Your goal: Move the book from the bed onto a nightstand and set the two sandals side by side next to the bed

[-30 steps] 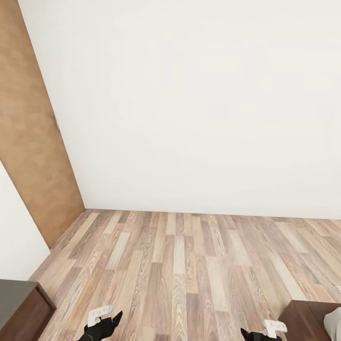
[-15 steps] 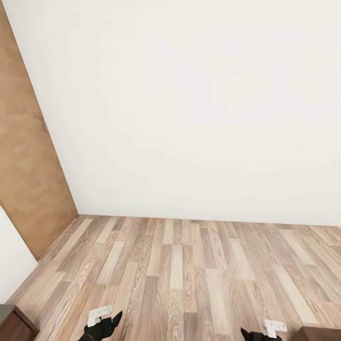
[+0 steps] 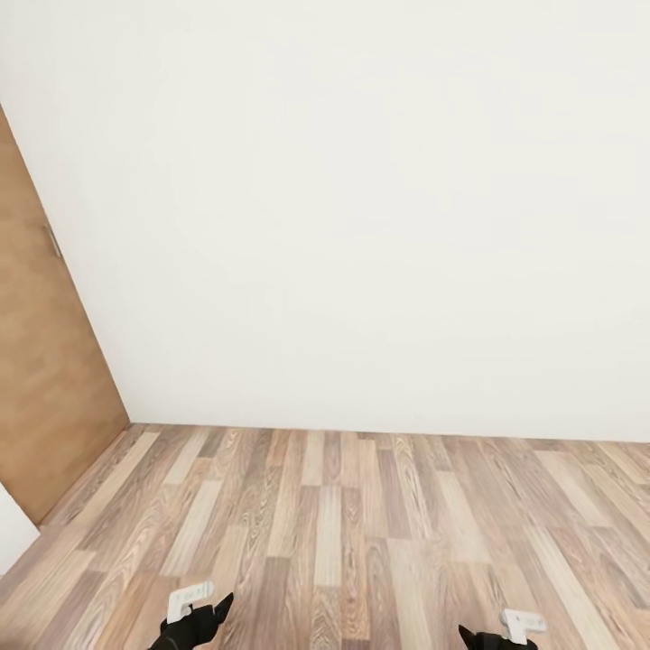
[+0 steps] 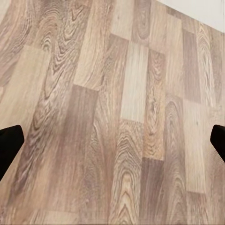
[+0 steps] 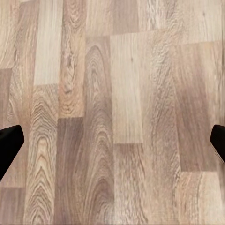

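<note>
I am in the bedroom, facing a white wall above a grey-brown plank floor. The book, the bed, the nightstand and the two sandals are out of view. My left gripper pokes in at the lower left of the head view and my right gripper at the lower right. In the left wrist view the left gripper is open, its dark fingertips wide apart over bare floor. The right gripper is likewise open, fingertips at the picture's sides, holding nothing.
A brown wooden door stands at the left, meeting the white wall in a corner. A strip of another white wall shows at the lower left. Plank floor stretches ahead to the wall's base.
The camera has moved: door and corner slid left, the wall's base sits lower, and the dark wooden furniture at both bottom corners left the picture. Both grippers stay put in it.
</note>
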